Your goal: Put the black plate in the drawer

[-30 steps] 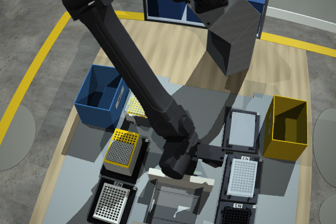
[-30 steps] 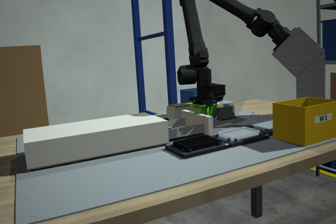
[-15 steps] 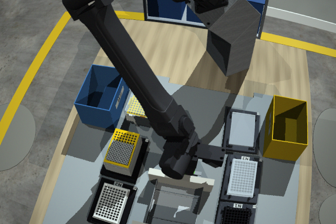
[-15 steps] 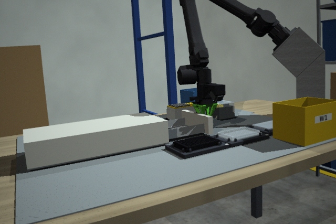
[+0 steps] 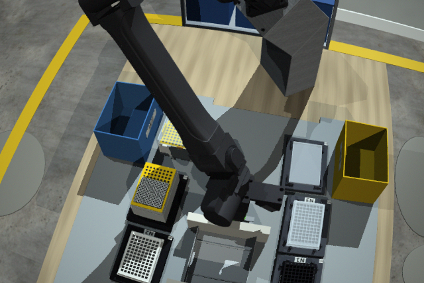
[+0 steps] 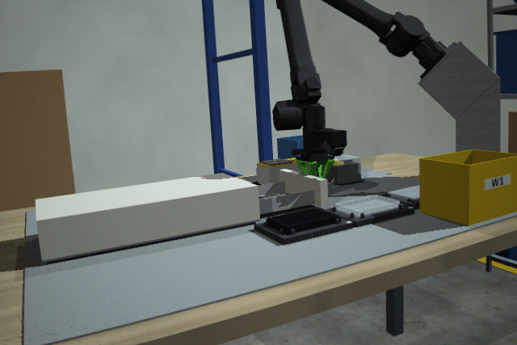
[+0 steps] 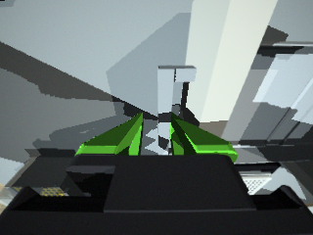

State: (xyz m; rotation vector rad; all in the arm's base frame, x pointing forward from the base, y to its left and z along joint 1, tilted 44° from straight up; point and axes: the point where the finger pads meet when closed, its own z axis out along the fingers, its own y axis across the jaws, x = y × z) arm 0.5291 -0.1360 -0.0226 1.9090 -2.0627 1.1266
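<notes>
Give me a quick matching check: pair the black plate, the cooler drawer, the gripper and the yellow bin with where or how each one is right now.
Things:
1. black plate
2. drawer
3. gripper
4. yellow bin

Places or states:
A. at the drawer's front panel, fingers apart
B. bears the label W1
C. lying in its nest
D. pulled out of the cooler

Pairs: 1-C, 2-D, 3-A, 4-B.
</notes>
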